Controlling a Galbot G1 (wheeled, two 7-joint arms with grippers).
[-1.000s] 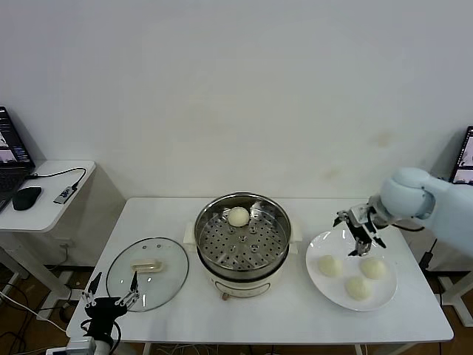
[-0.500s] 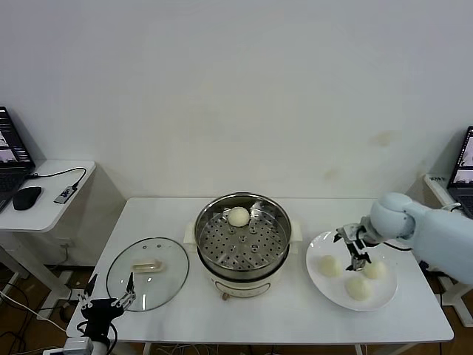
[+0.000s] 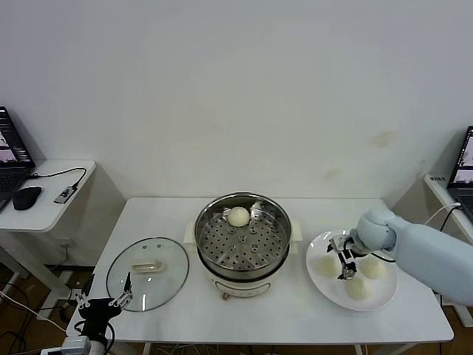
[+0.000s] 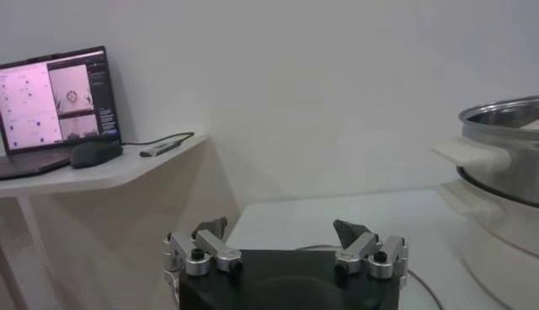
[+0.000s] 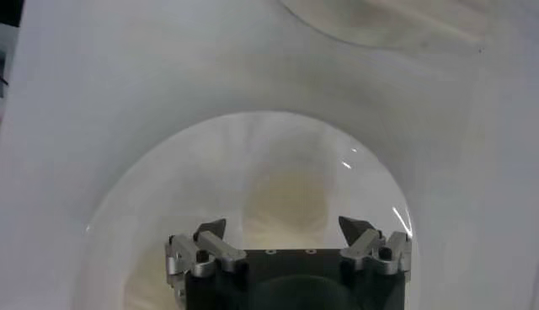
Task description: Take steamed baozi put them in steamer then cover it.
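Head view: one baozi (image 3: 238, 216) sits at the steamer's (image 3: 242, 240) far side; three rest on the plate (image 3: 319, 282). The lid (image 3: 147, 273) lies flat left, handle lengthwise left-right. Right gripper (image 3: 342, 259) hovers above the plate. Right wrist view: fingers (image 5: 208, 229) spread over a bun (image 5: 285, 200). Left wrist view: left gripper (image 4: 282, 237) spread, parked well above table height.

Robot lab or office — bare white wall (image 3: 236, 89), white table (image 3: 162, 214), side desk (image 3: 44, 200) carrying laptop (image 3: 11, 159), mouse (image 3: 26, 197), cable (image 3: 55, 174).
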